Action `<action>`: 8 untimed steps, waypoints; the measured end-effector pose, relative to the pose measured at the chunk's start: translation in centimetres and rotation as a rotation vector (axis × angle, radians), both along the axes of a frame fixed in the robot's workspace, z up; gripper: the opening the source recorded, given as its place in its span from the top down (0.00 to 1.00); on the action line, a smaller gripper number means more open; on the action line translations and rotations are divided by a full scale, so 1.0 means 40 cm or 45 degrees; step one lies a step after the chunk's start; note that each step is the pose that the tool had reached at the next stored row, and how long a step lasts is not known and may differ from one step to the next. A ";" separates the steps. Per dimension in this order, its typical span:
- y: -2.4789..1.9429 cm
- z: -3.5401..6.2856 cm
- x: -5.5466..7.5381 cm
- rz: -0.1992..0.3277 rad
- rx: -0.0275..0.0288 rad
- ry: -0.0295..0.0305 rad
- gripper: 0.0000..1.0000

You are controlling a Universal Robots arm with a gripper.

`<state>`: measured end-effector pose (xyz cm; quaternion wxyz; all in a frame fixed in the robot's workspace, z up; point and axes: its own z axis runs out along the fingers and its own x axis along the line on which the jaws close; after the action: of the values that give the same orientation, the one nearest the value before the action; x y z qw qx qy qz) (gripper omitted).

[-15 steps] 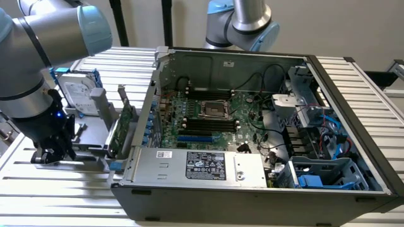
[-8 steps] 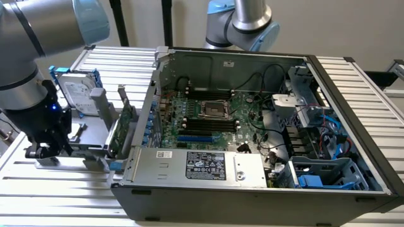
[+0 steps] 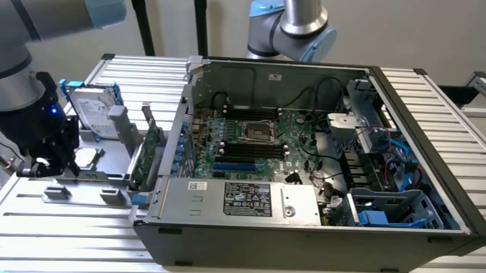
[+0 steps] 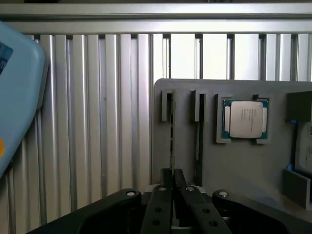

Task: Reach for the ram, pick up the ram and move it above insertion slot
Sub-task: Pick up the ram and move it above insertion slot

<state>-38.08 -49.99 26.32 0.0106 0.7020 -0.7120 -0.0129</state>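
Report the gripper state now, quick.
Gripper: closed on the ram, which is on edge above a slot of the grey holder.

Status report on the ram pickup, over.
Gripper shut on the ram. Ram upright above gray holder slot, lifted. Second stick in neighbouring slot, apart.
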 end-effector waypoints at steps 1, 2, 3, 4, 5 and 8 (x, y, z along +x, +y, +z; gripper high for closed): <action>0.000 0.012 0.003 0.001 -0.0002 0.0002 0.87; 0.000 0.023 0.008 0.002 -0.0001 0.0001 0.87; 0.000 0.035 0.012 0.003 0.0000 0.0001 0.87; 0.000 0.046 0.018 0.005 0.0003 0.0002 0.87; 0.000 0.057 0.023 0.007 0.0012 0.0002 0.87; 0.000 0.091 0.041 0.013 0.0040 0.0007 0.87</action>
<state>-36.43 -49.99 29.96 0.0098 0.7055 -0.7085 -0.0142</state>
